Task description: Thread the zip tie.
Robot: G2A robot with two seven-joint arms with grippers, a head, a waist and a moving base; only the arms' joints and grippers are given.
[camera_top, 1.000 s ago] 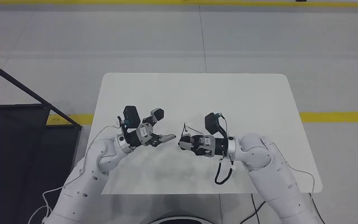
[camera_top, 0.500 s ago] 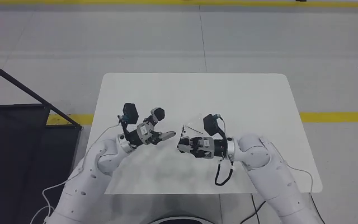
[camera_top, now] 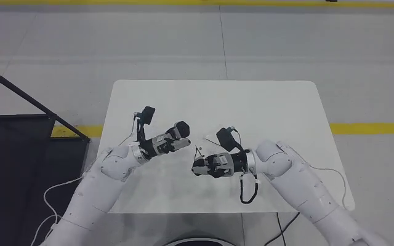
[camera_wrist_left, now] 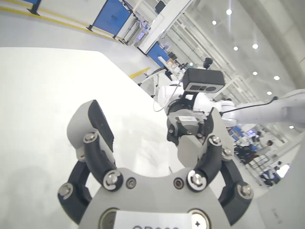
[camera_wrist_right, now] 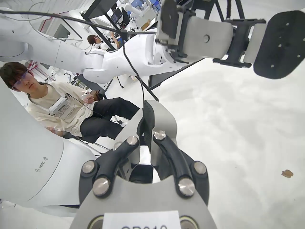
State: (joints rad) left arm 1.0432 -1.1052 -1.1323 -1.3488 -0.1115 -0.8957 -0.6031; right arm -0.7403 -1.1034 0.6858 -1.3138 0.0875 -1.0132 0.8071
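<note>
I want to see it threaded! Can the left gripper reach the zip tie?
Probably yes: the left gripper is open and close to the zip tie pinched in the right gripper, with nothing between them.

Bare tabletop surrounds two grippers that face each other low in the centre of the frame.

The white table lies bare across its upper half and its right side, giving wide room to pass. At lower centre only a narrow gap parts the left gripper, fingers spread wide, from the right gripper. A thin black zip tie pinched in the right gripper juts into that gap. A black cable loop hangs near the table's lower edge. A dark framed panel stands off the table's left side.
</note>
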